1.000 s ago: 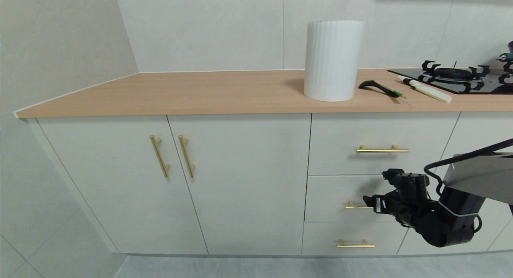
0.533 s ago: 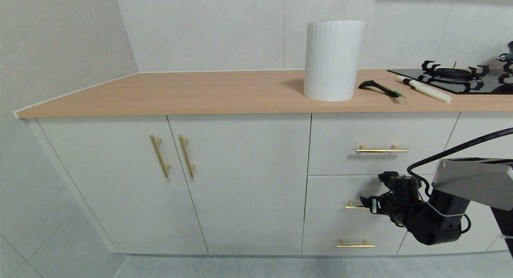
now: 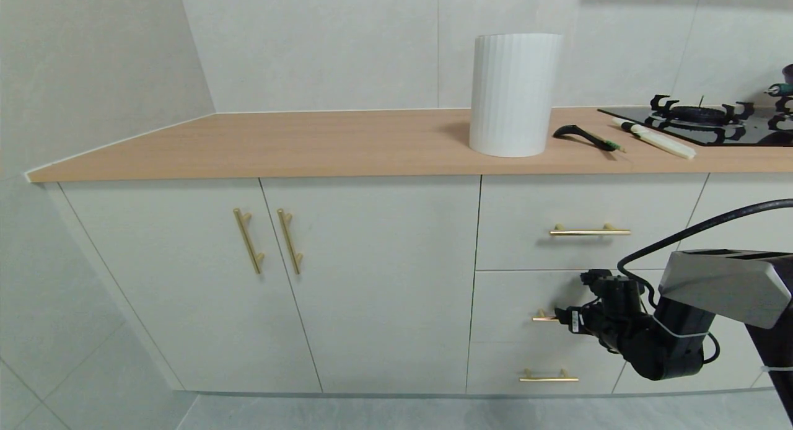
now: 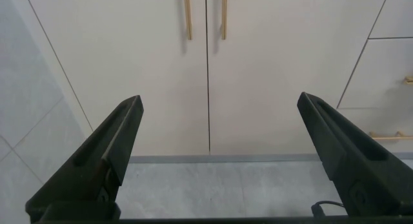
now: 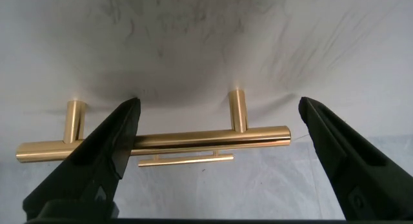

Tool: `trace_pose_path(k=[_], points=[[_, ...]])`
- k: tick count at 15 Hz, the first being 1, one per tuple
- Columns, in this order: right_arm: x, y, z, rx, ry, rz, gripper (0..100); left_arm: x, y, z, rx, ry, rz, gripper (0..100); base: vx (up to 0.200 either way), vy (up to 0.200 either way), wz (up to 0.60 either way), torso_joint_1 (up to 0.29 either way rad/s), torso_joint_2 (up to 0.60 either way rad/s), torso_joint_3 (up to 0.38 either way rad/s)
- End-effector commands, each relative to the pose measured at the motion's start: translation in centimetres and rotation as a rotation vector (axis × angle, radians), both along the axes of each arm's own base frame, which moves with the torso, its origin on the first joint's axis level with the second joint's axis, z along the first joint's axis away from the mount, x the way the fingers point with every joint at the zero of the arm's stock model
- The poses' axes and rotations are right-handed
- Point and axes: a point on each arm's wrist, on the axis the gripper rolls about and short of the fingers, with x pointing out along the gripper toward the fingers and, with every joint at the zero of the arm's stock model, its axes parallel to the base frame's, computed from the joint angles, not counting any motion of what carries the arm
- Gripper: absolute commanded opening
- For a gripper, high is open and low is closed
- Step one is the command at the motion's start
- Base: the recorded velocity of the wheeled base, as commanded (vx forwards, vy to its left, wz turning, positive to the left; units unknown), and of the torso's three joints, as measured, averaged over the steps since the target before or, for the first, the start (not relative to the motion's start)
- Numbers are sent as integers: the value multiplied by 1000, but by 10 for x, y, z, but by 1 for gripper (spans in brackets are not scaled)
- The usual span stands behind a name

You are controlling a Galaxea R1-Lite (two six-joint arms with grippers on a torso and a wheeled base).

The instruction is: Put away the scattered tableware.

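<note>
1. Head view: we are holding the right gripper (image 3: 562,317) at the handle (image 3: 542,319) of the middle drawer (image 3: 508,297), likely to open storage. The tableware, a black utensil (image 3: 579,132) and a white utensil (image 3: 660,142), is lying on the counter (image 3: 310,145).
2. Left wrist view: the left gripper (image 4: 219,153) is hanging spread and unladen, facing cupboard doors (image 4: 277,69).
3. Right wrist view: the fingers (image 5: 103,159) are standing wide apart, straddling the handle (image 5: 155,141) and not yet clamping.
</note>
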Motion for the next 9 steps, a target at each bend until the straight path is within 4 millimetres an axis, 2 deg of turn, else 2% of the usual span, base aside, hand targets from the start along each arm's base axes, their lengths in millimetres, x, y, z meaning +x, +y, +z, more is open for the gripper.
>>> trace_pose_path(k=[1,9], points=[[-2,-1,-3,-6,16,-2,100,0,0,0,0,0,0,100,0,0,0,0,0,0],[-14,-2,3,-15,67,3,100,0,0,0,0,0,0,100,0,0,0,0,0,0]])
